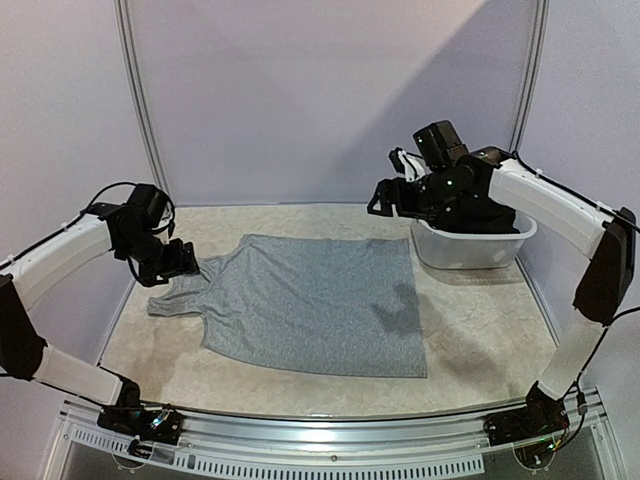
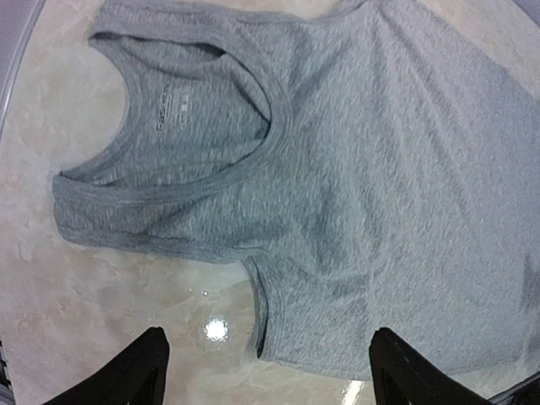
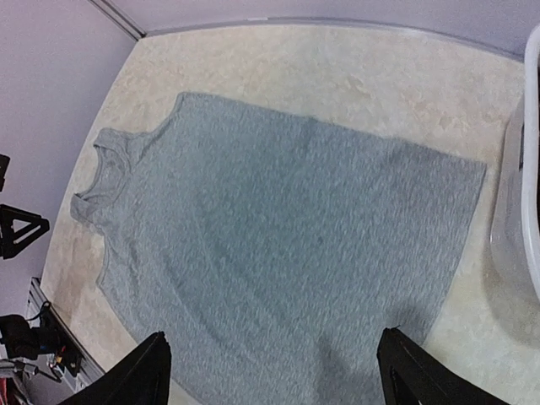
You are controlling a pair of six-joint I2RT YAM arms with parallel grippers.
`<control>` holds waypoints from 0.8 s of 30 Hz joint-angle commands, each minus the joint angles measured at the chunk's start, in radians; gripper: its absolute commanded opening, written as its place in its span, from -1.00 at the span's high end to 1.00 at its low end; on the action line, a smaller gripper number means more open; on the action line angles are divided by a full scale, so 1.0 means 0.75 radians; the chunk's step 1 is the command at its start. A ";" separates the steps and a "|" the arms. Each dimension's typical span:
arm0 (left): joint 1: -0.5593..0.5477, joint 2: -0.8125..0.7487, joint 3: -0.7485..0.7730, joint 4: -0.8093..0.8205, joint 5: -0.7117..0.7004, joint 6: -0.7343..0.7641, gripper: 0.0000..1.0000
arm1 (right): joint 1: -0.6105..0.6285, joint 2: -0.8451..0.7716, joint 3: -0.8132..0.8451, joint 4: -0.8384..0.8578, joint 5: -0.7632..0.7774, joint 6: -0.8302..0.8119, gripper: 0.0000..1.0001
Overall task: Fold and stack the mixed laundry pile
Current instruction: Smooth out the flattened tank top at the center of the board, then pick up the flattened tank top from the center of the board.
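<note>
A light grey sleeveless top (image 1: 310,300) lies spread flat on the table, neckline and straps to the left, hem to the right. My left gripper (image 1: 190,262) hovers low at the strap end, open with nothing between its fingers; in the left wrist view the neckline and armhole edge (image 2: 261,312) lie just ahead of the left gripper (image 2: 270,337). My right gripper (image 1: 385,200) hangs high above the top's far right corner, open and empty. From the right gripper (image 3: 272,337) most of the top (image 3: 270,245) shows below. Other garments of the laundry pile show partly, black, in the basket.
A white plastic laundry basket (image 1: 470,250) stands at the back right under the right arm, its rim (image 3: 530,169) at the right wrist view's edge; its black contents are partly hidden. Purple walls close the back and sides. A metal rail (image 1: 320,440) runs along the near edge.
</note>
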 commanded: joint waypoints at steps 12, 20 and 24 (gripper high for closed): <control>-0.147 -0.171 -0.455 0.122 0.078 -0.235 -0.27 | 0.017 -0.458 -0.668 -0.152 0.193 0.173 -0.68; -0.147 -0.062 -0.606 0.350 0.198 -0.258 -0.08 | 0.018 -0.581 -0.983 -0.148 0.122 0.301 -0.62; -0.146 -0.014 -0.646 0.423 0.230 -0.251 0.02 | 0.017 -0.621 -1.055 -0.162 0.127 0.339 -0.61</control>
